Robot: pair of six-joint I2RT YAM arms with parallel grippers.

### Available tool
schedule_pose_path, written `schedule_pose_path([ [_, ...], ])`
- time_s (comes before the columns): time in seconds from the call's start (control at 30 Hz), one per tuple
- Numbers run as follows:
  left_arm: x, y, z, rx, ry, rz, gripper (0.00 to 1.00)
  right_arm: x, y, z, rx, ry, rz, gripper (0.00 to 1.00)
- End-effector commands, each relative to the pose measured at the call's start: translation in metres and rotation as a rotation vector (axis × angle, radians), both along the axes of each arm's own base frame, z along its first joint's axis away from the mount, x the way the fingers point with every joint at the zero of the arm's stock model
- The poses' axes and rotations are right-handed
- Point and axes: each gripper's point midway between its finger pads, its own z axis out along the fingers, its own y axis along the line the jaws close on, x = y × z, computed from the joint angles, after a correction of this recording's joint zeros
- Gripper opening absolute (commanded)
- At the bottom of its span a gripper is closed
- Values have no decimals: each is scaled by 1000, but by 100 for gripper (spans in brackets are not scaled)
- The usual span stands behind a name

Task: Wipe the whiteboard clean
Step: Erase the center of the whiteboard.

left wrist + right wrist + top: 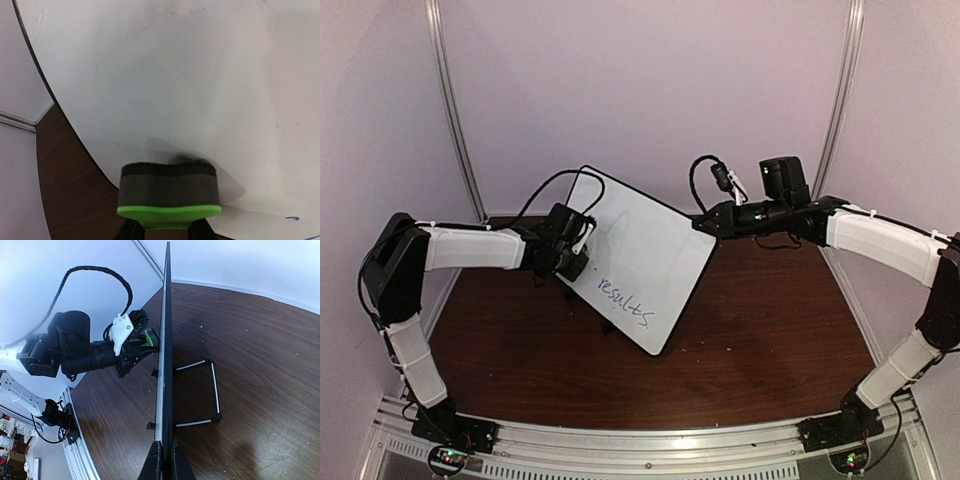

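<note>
The whiteboard (640, 255) stands tilted on the brown table, with the dark word "results" near its lower edge. My left gripper (577, 258) is shut on the green and grey eraser (169, 195), whose dark felt face presses against the board's white surface (190, 85) near its left edge. My right gripper (705, 226) is shut on the board's right edge; in the right wrist view its fingers (152, 465) pinch the thin black frame (165, 330) seen edge-on. The left arm also shows in the right wrist view (80, 347).
The board's wire stand (212, 392) rests on the brown table (760, 320) behind it. Pale walls and metal poles (455, 110) enclose the back and sides. A metal rail (640, 445) with the arm bases runs along the near edge.
</note>
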Motion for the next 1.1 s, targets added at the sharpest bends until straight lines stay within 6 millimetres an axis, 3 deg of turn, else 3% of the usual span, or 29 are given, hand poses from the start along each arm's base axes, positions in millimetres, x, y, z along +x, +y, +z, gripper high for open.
schedule_pose_path([
  [0.0, -22, -51, -1, -66, -21, -145, 3, -31, 22, -5, 8, 18, 166, 0],
  [0.13, -42, -79, -3, -90, -21, -221, 3, -30, 23, -6, 9, 21, 167, 0],
  [0.3, -44, -93, 5, -141, -37, -255, 3, -31, 23, -4, 9, 20, 168, 0],
  [0.43, -35, -83, 5, -90, -51, -207, 4, -31, 23, -4, 6, 17, 165, 0],
  [0.73, -9, -18, -7, -19, 8, -61, 3, -30, 23, -3, 6, 15, 167, 0],
  [0.9, -15, -23, -15, -43, 54, -96, 2, -31, 23, -3, 6, 16, 169, 0],
  [1.07, -33, -50, -20, -82, 80, -189, 2, -30, 23, -3, 4, 13, 167, 0],
])
